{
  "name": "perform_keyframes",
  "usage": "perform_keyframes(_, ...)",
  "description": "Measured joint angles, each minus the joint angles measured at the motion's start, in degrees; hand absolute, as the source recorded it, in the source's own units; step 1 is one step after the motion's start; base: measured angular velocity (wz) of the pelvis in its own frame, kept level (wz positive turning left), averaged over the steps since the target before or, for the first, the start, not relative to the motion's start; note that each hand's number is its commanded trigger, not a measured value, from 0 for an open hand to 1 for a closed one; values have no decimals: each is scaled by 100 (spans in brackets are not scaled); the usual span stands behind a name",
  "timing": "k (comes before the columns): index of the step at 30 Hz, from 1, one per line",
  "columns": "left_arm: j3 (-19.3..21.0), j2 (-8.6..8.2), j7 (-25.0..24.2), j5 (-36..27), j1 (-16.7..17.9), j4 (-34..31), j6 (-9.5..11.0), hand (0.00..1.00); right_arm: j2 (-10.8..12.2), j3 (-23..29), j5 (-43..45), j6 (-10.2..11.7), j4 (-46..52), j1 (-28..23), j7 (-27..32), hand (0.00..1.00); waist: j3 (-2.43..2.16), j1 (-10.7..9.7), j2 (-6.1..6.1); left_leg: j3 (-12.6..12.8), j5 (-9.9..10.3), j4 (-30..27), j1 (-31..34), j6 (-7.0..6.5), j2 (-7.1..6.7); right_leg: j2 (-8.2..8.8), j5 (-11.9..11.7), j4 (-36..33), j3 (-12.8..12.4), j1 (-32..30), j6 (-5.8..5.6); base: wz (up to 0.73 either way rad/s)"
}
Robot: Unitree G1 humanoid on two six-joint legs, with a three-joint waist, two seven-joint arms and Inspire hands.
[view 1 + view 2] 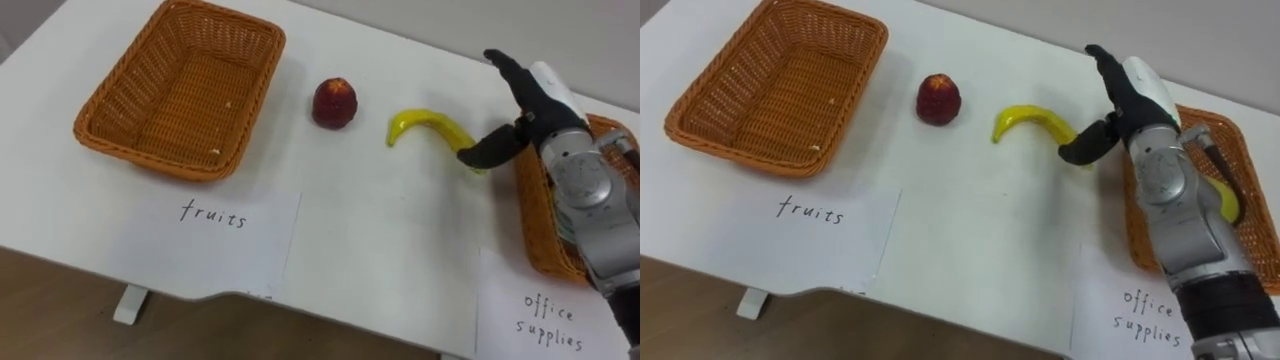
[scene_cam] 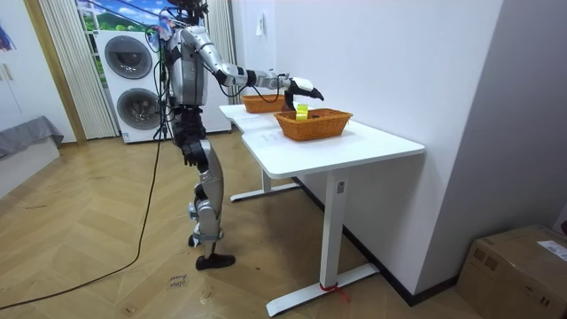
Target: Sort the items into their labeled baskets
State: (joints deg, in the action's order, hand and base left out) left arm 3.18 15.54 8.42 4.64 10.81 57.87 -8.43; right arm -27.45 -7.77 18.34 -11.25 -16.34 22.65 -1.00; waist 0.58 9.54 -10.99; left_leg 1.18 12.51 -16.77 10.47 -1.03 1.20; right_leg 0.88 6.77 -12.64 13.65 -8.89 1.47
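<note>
Now the right hand (image 1: pixel 540 105) is hovering wide open at the banana's (image 1: pixel 425 124) end; closing on that tapered tip is risking it squirting away.

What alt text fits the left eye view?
The robot's right hand, fingers straight, reaches over a white table with its thumb at the end of a yellow banana. A red fruit lies left of it, an empty wicker basket farther left, and a second basket behind the arm at right.
</note>
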Motion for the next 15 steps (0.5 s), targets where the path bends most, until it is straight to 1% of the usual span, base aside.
perform_keyframes(7, -3, 0, 0, -9, 1, 14, 2, 0, -1, 0, 88, 3, 282, 0, 91, 0, -1, 2, -1, -3, 0, -9, -1, 0, 0, 2, 0, 0, 19, 12, 0, 0)
perform_keyframes(15, -1, -2, -9, -3, 1, 15, -2, 0, -2, -54, 483, -4, 313, 0, 119, 0, -2, 61, -18, -22, -4, -12, -7, 3, -3, 7, 0, -5, 63, 25, 0, 0)
